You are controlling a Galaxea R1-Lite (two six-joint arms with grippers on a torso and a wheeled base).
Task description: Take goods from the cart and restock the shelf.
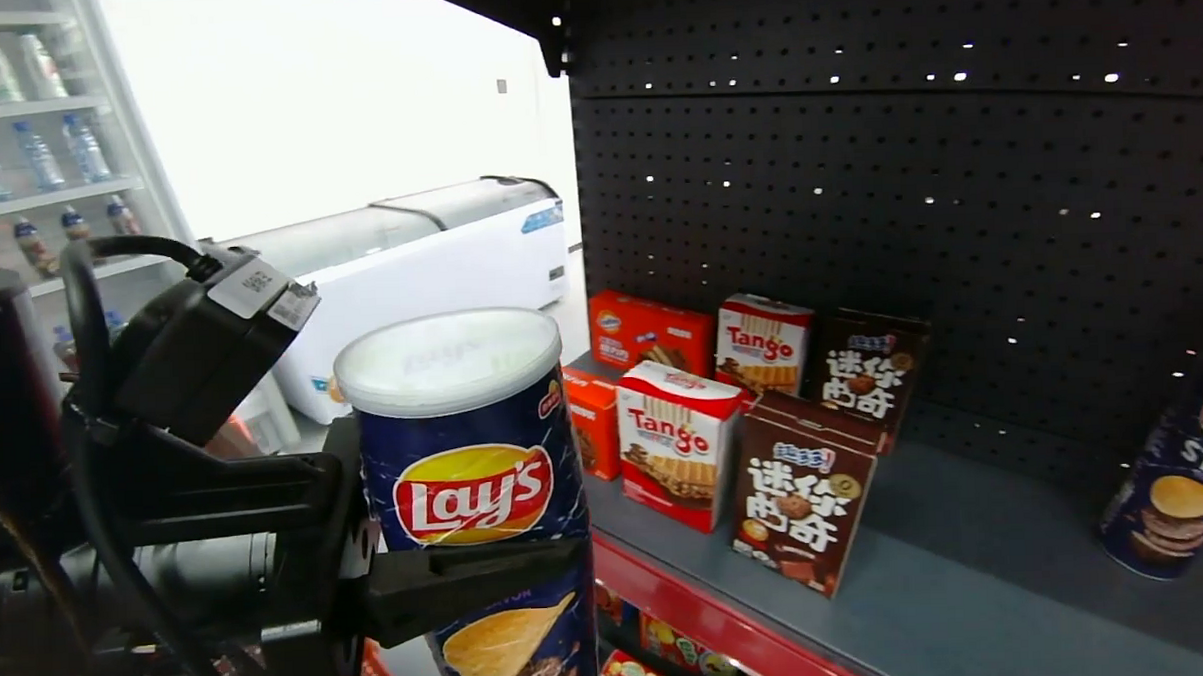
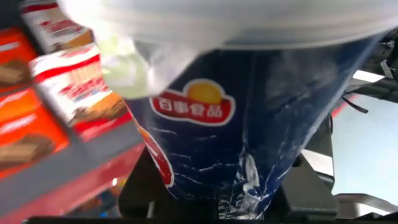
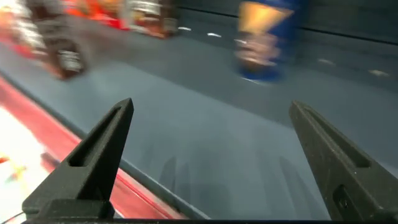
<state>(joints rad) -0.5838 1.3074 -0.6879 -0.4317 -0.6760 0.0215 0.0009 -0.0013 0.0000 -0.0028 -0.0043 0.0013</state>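
My left gripper [image 1: 409, 545] is shut on a tall blue chip can [image 1: 471, 483] with a white lid, held upright just outside the shelf's red front edge [image 1: 711, 614]. The left wrist view looks along the same chip can [image 2: 249, 124], with snack boxes on the shelf beside it. Another blue chip can [image 1: 1181, 458] stands at the right of the grey shelf board [image 1: 970, 565]. My right gripper [image 3: 214, 162] is open over the shelf board [image 3: 205, 124], with nothing between its fingers, and that second chip can [image 3: 264, 37] stands farther back.
Orange, red-and-white and brown snack boxes [image 1: 705, 424] stand in rows on the shelf's left part. Black pegboard [image 1: 906, 167] backs the shelf. Bare shelf board lies between the brown boxes and the right can. A white chest freezer [image 1: 418, 254] and a drinks fridge [image 1: 35, 148] stand behind.
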